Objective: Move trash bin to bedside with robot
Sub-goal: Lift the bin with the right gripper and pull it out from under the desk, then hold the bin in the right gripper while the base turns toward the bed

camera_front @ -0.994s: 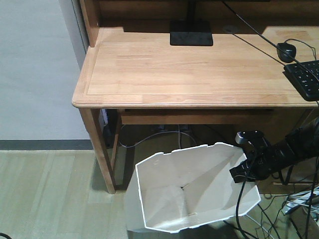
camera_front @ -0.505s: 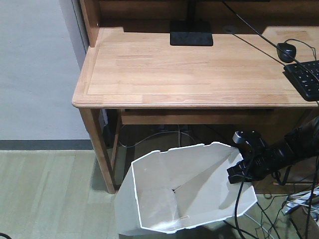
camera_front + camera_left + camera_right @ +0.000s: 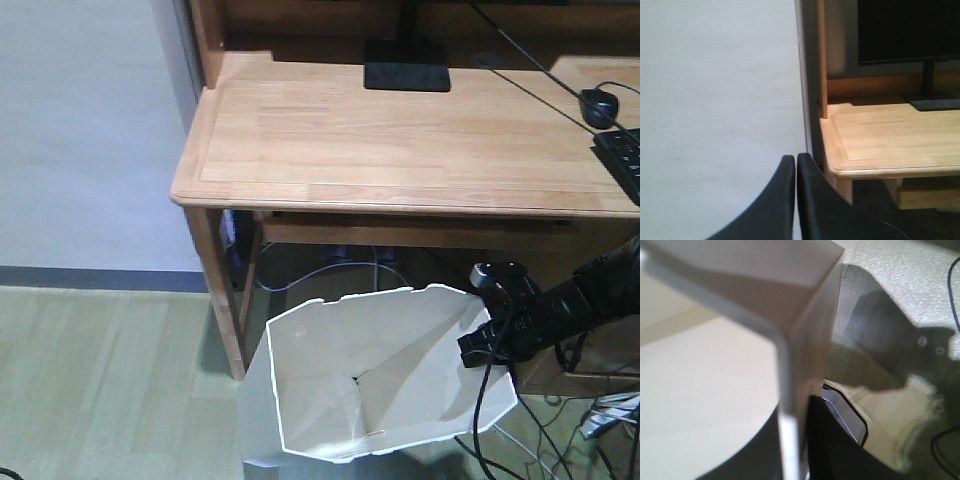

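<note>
The white trash bin [image 3: 330,400] hangs tilted above the floor in front of the wooden desk, its cream inside facing the front view. My right gripper [image 3: 478,345], on a black sleeved arm, is shut on the bin's right rim. In the right wrist view the thin rim [image 3: 789,405] runs between the two black fingers of the right gripper [image 3: 792,440]. My left gripper [image 3: 796,162] is shut and empty, pointing at a white wall beside the desk. The bed is out of view.
The light wooden desk [image 3: 400,140] carries a monitor stand [image 3: 405,75], a mouse [image 3: 600,102] and a keyboard [image 3: 625,160]. Its leg [image 3: 215,280] stands left of the bin. Cables [image 3: 520,440] lie on the floor at right. A white wall [image 3: 80,130] fills the left.
The background in the front view has shifted right, so the desk sits further right in frame, while the bin stays at about the same place. The bin tipped left and came back a little, still held by my right gripper.
</note>
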`<state>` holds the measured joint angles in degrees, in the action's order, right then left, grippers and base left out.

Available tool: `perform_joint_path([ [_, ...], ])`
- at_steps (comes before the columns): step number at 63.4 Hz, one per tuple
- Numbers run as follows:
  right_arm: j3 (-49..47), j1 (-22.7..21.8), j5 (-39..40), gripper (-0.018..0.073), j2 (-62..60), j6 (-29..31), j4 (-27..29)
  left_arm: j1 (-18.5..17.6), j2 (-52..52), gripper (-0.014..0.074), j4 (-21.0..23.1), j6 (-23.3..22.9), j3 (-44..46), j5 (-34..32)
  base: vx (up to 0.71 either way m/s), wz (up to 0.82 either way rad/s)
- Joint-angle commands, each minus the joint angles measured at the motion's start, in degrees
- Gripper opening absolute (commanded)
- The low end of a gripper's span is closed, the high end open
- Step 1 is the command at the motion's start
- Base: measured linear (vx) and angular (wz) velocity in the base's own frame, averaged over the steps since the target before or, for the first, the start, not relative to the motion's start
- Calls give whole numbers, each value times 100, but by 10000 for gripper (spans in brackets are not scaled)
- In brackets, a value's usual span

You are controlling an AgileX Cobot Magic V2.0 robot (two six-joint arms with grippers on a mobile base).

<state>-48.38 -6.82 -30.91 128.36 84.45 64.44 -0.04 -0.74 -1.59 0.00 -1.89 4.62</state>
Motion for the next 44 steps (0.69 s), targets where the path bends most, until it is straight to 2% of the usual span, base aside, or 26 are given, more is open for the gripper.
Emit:
perform_joint_path([
  [1, -54, -6, -1221, -5, -406, 9, 339, -37, -81, -6, 54, -79, -67, -427, -7, 23],
  [20, -54, -6, -1221, -5, -406, 9, 339, -37, -81, -6, 54, -79, -67, -427, -7, 35],
  [44, -54, -6, -1221, -5, -406, 9, 339, -37, -81, -6, 54, -79, -67, -427, -8, 56],
])
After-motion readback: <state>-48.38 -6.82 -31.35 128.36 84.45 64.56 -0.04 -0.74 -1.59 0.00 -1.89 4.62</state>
